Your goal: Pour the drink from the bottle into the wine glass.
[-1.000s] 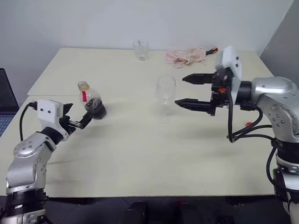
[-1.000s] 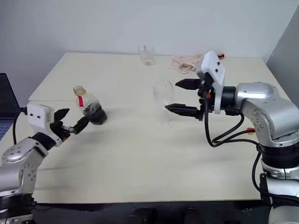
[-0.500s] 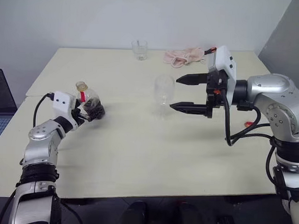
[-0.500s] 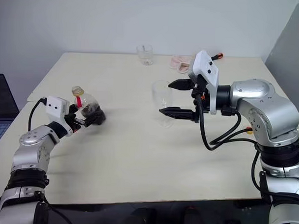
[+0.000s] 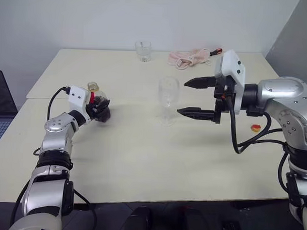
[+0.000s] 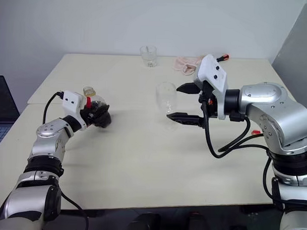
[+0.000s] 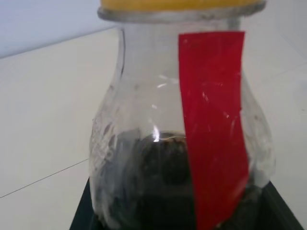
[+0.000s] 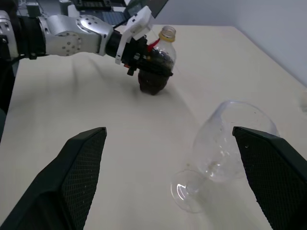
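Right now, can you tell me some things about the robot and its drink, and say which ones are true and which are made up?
1. The left gripper is shut on the bottle. True.
2. The bottle's cap is off. True.
3. The wine glass stands upright on the table with nothing dark in it. True.
4. The right gripper is squeezing the wine glass. False: it is open beside the glass, apart from it.
5. A short tumbler stands at the far edge of the table. True.
6. The drink fills the bottle up to the mouth. False: it sits low in the bottle.
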